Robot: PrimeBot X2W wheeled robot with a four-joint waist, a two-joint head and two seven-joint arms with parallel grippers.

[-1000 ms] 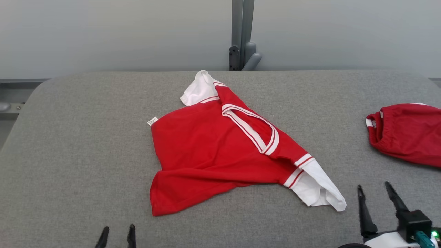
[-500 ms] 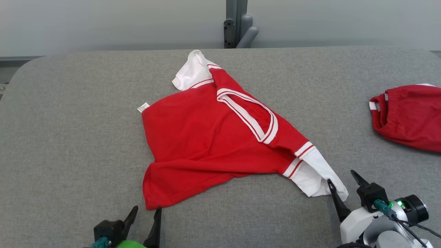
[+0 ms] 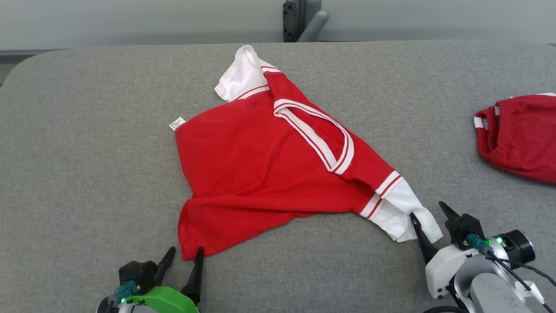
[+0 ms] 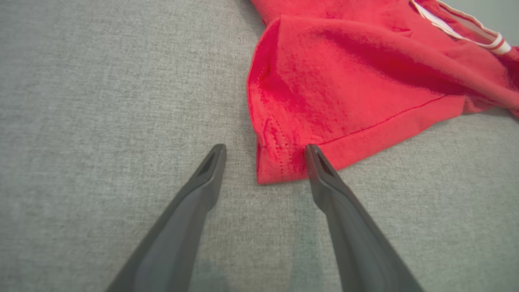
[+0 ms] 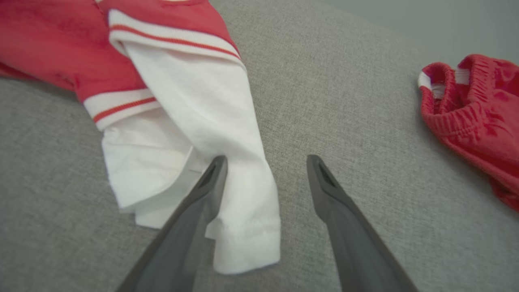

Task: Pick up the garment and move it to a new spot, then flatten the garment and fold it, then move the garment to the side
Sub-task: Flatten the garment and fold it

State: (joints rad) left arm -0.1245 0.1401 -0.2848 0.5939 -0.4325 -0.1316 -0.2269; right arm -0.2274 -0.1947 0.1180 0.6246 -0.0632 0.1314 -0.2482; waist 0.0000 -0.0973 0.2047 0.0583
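A red shirt point(image 3: 260, 161) with white sleeves and white-striped neckline lies crumpled in the middle of the grey padded table point(image 3: 87, 152). My left gripper point(image 3: 186, 254) is open at the shirt's near hem corner point(image 4: 279, 162), which lies between the fingers in the left wrist view, with the left gripper point(image 4: 265, 152) just above the cloth. My right gripper point(image 3: 428, 211) is open over the near white sleeve point(image 3: 412, 213). In the right wrist view the sleeve end point(image 5: 243, 227) lies between the open fingers of the right gripper point(image 5: 267, 162), nearer the left one.
A second red garment point(image 3: 519, 134) with an elastic band lies at the table's right edge, also seen as the red garment point(image 5: 474, 109) in the right wrist view. A grey post point(image 3: 299, 19) stands behind the table's far edge.
The head camera has tilted down and closer. Both arms have advanced: the left gripper reached the hem corner, the right gripper reached the white sleeve end. The shirt itself lies unchanged.
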